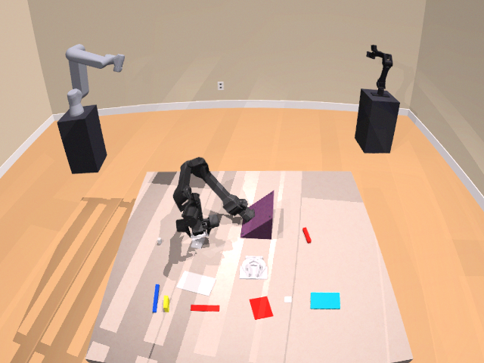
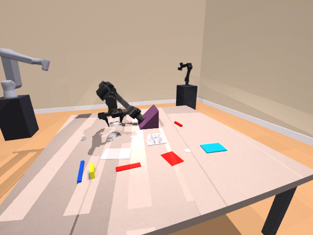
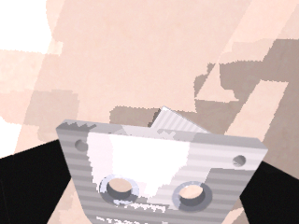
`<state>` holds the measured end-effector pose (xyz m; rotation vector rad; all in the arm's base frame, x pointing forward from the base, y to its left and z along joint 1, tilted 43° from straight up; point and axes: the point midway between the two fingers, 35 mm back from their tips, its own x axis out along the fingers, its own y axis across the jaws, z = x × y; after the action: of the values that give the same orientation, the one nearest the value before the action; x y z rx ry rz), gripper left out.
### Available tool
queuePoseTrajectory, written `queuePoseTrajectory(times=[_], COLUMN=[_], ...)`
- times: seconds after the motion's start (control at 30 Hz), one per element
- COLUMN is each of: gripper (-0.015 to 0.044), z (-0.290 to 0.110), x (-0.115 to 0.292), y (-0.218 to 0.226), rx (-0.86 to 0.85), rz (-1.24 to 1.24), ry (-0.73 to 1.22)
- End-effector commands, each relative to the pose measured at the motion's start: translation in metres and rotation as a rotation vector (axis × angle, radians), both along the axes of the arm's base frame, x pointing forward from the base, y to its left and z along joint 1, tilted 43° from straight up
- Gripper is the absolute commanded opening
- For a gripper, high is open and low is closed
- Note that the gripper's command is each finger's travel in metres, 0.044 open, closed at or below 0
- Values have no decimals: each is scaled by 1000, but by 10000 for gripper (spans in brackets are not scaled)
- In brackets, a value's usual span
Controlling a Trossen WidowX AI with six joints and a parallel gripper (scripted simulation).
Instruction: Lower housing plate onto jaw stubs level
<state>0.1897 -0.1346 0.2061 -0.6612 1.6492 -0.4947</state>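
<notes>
My gripper (image 1: 199, 234) (image 2: 115, 124) (image 3: 157, 152) is shut on the white housing plate (image 1: 198, 237) (image 2: 115, 123) (image 3: 140, 159), with one finger at each end. In the wrist view the plate shows two large holes and two small corner holes, and looks slightly tilted. It hangs above the table, behind and left of the white mechanism base (image 1: 244, 274) (image 2: 151, 144). The jaws (image 1: 255, 268) (image 2: 156, 138) stand on that base; their pins and stubs are too small to make out. The base is not in the wrist view.
A small white block (image 1: 197, 243) (image 2: 112, 134) (image 3: 179, 122) is below the held plate. A purple wedge (image 1: 259, 218) (image 2: 150, 122) stands behind the base. A white sheet (image 1: 196, 283) (image 2: 116, 153) and a red square (image 1: 261, 308) (image 2: 172, 158) lie in front.
</notes>
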Motion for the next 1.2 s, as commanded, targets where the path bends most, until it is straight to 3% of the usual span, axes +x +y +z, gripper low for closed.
queuePoseTrajectory(times=[0.0,1.17], gripper=[351,351], z=[-6,-39], x=[8,50], y=[4,34], rx=[18,109], rz=[74,585], ry=[68,507])
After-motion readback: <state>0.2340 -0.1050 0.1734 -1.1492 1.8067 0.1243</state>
